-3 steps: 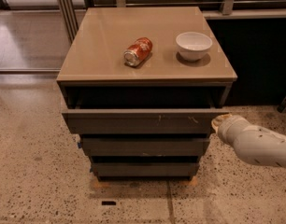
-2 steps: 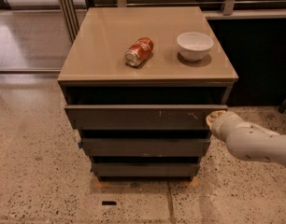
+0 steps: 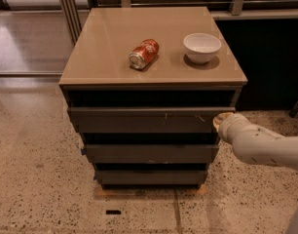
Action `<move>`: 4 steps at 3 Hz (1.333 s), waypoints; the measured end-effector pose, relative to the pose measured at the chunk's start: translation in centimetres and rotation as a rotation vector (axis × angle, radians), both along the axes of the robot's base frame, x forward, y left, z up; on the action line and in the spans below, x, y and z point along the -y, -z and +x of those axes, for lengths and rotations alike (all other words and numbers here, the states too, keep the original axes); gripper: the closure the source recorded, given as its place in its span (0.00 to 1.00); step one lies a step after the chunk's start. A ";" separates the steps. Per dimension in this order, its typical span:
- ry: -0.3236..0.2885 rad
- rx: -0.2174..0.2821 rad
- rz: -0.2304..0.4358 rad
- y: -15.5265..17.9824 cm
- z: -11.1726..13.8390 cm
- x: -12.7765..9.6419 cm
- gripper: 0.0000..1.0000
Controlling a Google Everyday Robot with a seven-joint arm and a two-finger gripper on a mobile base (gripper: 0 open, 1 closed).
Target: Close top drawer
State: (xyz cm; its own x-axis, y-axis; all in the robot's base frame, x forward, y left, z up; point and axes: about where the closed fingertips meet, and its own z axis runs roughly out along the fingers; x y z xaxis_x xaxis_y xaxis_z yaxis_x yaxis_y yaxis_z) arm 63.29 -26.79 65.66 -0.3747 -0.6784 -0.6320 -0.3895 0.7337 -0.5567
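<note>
The top drawer (image 3: pixel 144 119) is a wide dark grey-brown front with small white scuffs right of centre, just under the tan cabinet top (image 3: pixel 105 48). It stands out well past the cabinet's front edge. My gripper (image 3: pixel 218 121) is at the end of the white arm coming in from the right. It rests against the right end of the drawer front.
A red soda can (image 3: pixel 143 53) lies on its side on the cabinet top, and a white bowl (image 3: pixel 201 47) stands to its right. Two narrower dark drawer fronts (image 3: pixel 151 152) sit below. A metal rail runs behind, and speckled floor lies in front.
The top drawer has slid inward and now sticks out less. My gripper has followed it, moving left and toward the cabinet.
</note>
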 end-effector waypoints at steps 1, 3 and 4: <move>-0.025 -0.049 0.002 0.4 -1.3 0.1 1.00; -0.114 -0.077 0.001 -4.7 -1.9 -0.1 0.83; -0.113 -0.077 0.002 -4.7 -1.9 -0.1 0.60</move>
